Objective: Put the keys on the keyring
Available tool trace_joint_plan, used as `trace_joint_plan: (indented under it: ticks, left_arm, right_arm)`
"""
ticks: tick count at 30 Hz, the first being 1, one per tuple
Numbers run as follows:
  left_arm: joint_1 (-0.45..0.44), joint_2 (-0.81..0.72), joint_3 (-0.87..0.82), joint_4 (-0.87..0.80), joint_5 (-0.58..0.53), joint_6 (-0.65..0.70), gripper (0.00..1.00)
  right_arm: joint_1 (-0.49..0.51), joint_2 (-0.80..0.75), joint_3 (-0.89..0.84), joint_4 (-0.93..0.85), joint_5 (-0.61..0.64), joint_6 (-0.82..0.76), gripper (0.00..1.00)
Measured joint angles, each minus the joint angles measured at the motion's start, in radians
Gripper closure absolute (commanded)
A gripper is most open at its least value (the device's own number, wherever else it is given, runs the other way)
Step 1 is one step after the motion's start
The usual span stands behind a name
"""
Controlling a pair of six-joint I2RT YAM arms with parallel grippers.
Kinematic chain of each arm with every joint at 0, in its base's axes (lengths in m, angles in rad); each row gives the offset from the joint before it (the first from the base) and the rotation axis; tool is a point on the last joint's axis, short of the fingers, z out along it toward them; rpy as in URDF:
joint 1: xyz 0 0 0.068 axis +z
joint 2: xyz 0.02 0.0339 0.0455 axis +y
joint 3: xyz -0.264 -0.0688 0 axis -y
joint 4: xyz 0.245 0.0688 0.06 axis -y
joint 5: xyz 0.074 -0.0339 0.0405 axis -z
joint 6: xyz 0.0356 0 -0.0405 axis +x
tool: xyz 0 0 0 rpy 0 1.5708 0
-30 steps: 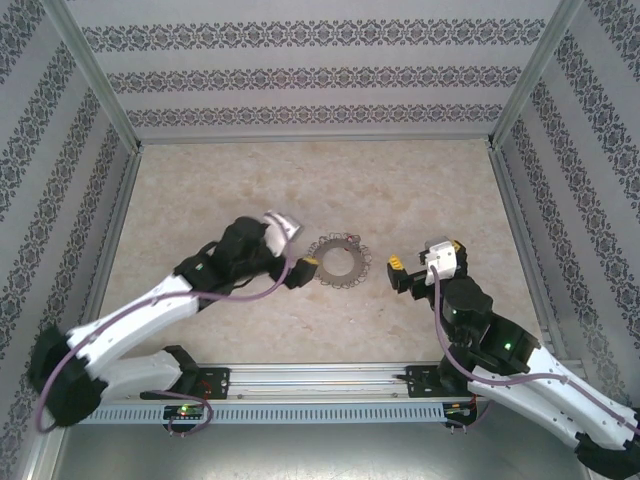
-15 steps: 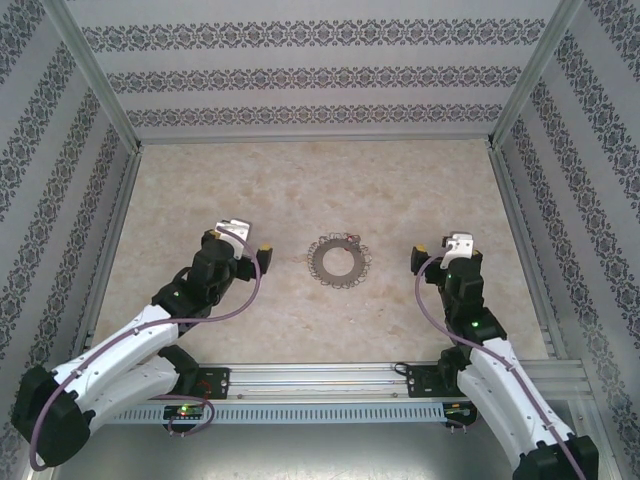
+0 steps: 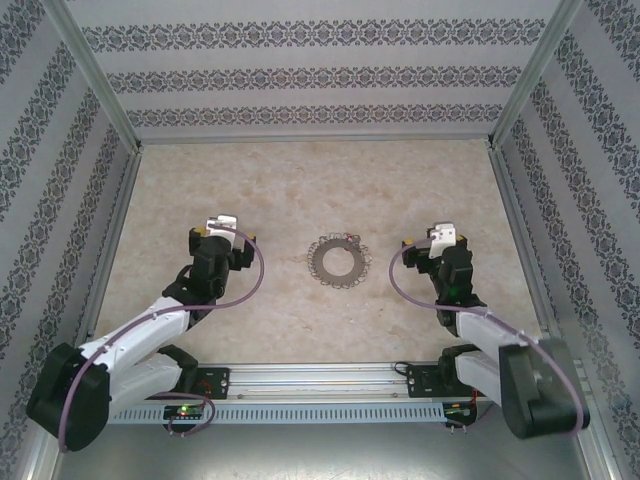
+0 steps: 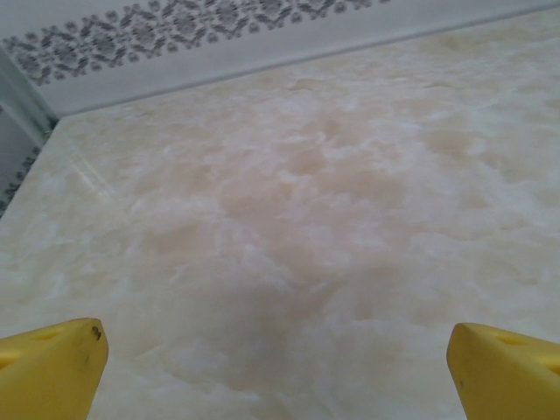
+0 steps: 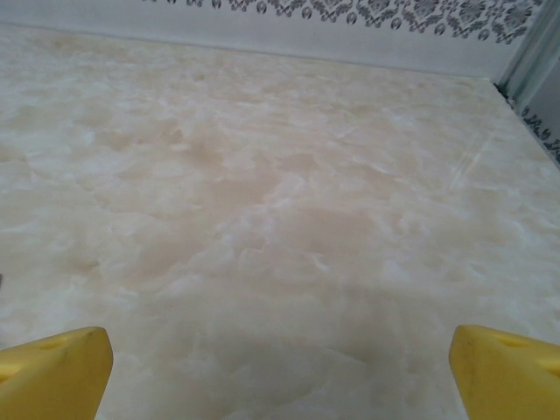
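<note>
Fingers of the left gripper stood wide apart with nothing between them. The right gripper was the same, its yellow pads spread and empty. The keyring lay flat on the table between the two grippers, apart from both, with small wire loops all around its rim. I could not tell whether a red-headed key sat loose near it or was tucked in among the loops; it was too small to make out.

Risks as judged from here: the ring was thin and lay flush on smooth marble, so a pinch from above could scrape the surface and skid the whole ring away instead of lifting it. Closing on a single loop rather than the ring itself would likely leave the ring swinging and twisting. Both arms would have to reach inward to the same spot, so their fingertips could knock together over the ring. With the red key unlocated, a grab could easily take the wrong thing.
</note>
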Motion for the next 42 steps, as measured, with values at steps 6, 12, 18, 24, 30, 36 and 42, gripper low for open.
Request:
trace_joint_plan:
  ticks: [6, 12, 18, 24, 30, 36, 42]
  left_arm:
    - [0.096, 0.093, -0.019, 0.166, 0.013, 0.043, 0.0]
    - [0.196, 0.293, -0.036, 0.386, 0.05, 0.088, 0.0]
    - [0.243, 0.476, -0.08, 0.589, 0.099, 0.129, 0.0]
    - [0.335, 0.49, -0.087, 0.681, 0.203, 0.107, 0.0]
    - [0.359, 0.549, -0.093, 0.748, 0.273, 0.09, 0.0]
    - [0.36, 0.55, -0.093, 0.75, 0.291, 0.082, 0.0]
    - [0.36, 0.55, -0.093, 0.75, 0.294, 0.076, 0.0]
  right_arm:
    - [-0.011, 0.172, 0.03, 0.157, -0.018, -0.009, 0.02]
    - [-0.025, 0.282, 0.062, 0.248, -0.045, -0.008, 0.02]
    - [-0.053, 0.378, 0.126, 0.251, -0.023, 0.021, 0.02]
    - [-0.084, 0.381, 0.189, 0.227, -0.003, 0.057, 0.02]
    - [-0.085, 0.381, 0.19, 0.212, 0.003, 0.071, 0.02]
    - [-0.085, 0.381, 0.19, 0.208, 0.002, 0.071, 0.02]
    - [-0.085, 0.381, 0.19, 0.208, 0.002, 0.071, 0.02]
